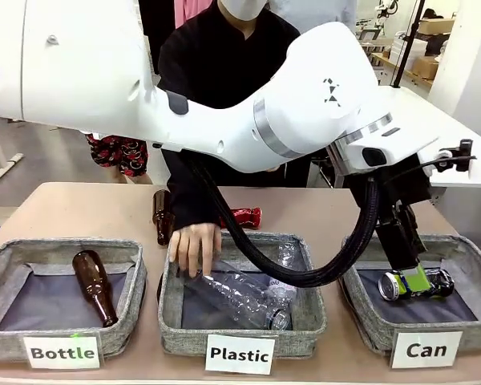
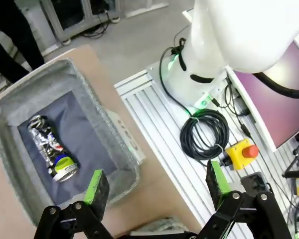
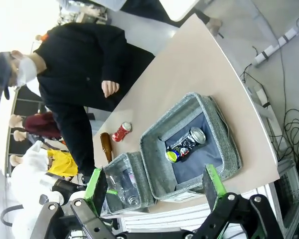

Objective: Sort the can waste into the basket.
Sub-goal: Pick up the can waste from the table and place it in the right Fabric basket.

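Already on the dark floor of the grey Can basket (image 1: 367,321) lies the dark can (image 2: 51,147), on its side. It is crumpled, black with white and green marks, and has a yellow-green patch beside its silver end. From the front that silver end points toward the Plastic basket (image 1: 301,341) next door.

The left gripper (image 2: 157,183) hangs just above the Can basket, its green-padded fingers spread wide with nothing between them. In the front view one pad stands in front of the can's middle, and whether it touches the can cannot be told. The left arm (image 1: 224,104) reaches the Can basket from across the bench (image 1: 80,208), its white body and black hose passing over the Plastic basket.

The red can (image 1: 244,216), shiny and crinkled, lies on the bare bench well apart from the Can basket, behind the Plastic basket. A brown bottle (image 1: 162,216) is on the bench farther from the Can basket than the red can. A person's hand (image 1: 194,247) rests at the Plastic basket's rim, over clear plastic bottles (image 1: 240,297). Farthest from the Can basket, the Bottle basket (image 1: 4,345) holds a second brown bottle (image 1: 94,285) lying down.

The right gripper (image 3: 154,180) is high up on the robot's side of the Can basket, fingers wide apart and empty.
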You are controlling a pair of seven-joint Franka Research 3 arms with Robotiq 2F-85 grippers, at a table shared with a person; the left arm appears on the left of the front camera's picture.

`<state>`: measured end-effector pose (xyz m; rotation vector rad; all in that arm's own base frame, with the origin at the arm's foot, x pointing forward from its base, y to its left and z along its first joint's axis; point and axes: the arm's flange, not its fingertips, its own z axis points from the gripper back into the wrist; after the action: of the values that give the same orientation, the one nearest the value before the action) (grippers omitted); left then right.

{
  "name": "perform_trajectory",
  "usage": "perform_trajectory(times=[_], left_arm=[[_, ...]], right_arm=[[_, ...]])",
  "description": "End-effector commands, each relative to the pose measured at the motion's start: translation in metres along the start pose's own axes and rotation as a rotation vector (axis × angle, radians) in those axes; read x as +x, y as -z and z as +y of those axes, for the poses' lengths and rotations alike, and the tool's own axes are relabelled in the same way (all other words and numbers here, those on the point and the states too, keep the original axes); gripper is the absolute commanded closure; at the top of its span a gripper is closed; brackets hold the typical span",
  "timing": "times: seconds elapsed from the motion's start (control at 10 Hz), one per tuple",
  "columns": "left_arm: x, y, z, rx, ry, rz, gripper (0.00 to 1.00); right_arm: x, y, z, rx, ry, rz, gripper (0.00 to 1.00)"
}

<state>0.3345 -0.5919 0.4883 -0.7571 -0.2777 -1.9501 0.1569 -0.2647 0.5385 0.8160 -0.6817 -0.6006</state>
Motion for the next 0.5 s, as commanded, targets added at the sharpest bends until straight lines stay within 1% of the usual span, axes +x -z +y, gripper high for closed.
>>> perform_trajectory(times=[0.0, 0.1, 0.2, 0.3, 0.4], left_arm=[[-0.012, -0.022, -0.006, 0.045, -0.086, 0.032, 0.0], [-0.022, -0.04, -0.009, 0.02, -0.148, 0.015, 0.0], [-0.037, -0.064, -0.02, 0.007, -0.188, -0.026, 0.0], [-0.053, -0.088, -0.032, -0.017, -0.225, -0.062, 0.0], [-0.074, -0.114, -0.045, -0.034, -0.295, -0.1, 0.0]], right_arm=[[-0.001, 0.002, 0.003, -0.015, -0.029, 0.033, 0.0], [-0.005, 0.011, 0.009, -0.034, -0.034, 0.035, 0.0], [-0.013, 0.028, 0.016, -0.073, -0.057, 0.05, 0.0], [-0.024, 0.044, 0.025, -0.094, -0.079, 0.073, 0.0], [-0.037, 0.065, 0.038, -0.101, -0.096, 0.095, 0.0]])
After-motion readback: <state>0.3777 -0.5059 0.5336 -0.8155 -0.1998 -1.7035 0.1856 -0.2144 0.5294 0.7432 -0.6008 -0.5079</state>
